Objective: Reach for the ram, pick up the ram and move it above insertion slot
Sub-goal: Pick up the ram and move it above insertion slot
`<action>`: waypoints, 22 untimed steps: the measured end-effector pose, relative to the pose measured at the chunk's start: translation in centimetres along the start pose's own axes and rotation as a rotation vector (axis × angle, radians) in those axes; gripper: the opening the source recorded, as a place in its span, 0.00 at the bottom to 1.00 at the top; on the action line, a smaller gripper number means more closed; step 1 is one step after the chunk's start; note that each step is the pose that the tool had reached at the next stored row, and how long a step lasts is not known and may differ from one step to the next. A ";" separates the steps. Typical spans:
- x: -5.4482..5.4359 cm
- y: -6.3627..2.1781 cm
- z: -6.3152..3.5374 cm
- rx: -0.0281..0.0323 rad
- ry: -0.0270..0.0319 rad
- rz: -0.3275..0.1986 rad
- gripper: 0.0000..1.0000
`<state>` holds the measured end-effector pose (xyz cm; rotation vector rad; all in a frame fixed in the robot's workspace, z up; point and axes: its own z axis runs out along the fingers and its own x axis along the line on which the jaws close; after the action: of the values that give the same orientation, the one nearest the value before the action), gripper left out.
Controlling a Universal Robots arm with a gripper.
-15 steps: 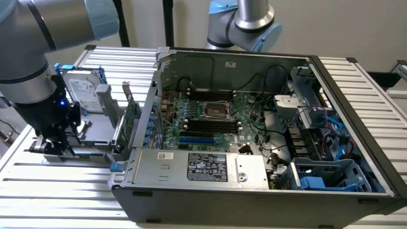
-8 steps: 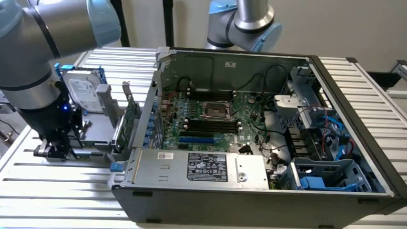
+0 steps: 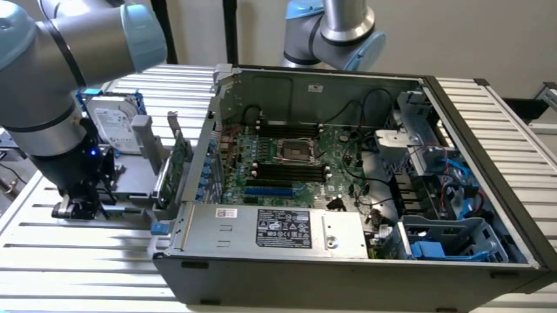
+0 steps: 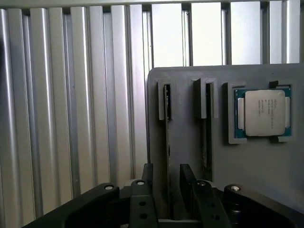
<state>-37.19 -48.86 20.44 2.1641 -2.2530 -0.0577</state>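
Gripper (image 4: 166, 168) straddles the ram (image 4: 167, 114), jaws apart, in grey holder (image 4: 185, 137).

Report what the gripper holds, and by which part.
Nothing: the gripper has its fingers apart on either side of the ram, standing on edge in the grey holder.

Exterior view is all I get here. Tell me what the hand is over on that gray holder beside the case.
Observer: In the wrist view the hand straddles the ram, which stands on edge in a groove of the gray holder.
Operator: Say whether it is shut on it.
Observer: No. Its fingers are apart, one on each side of the ram, with a gap showing on both sides.
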 end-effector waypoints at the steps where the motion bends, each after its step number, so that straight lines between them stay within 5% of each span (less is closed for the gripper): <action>1: 0.0 -0.01 0.08 -0.0001 -0.0035 -0.003 0.36; 5: -0.1 -0.01 0.28 -0.0008 -0.0119 -0.019 0.36; 22: -0.2 -0.02 0.73 -0.0017 -0.0117 -0.063 0.36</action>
<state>-37.19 -48.65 19.71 2.2391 -2.1901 -0.0732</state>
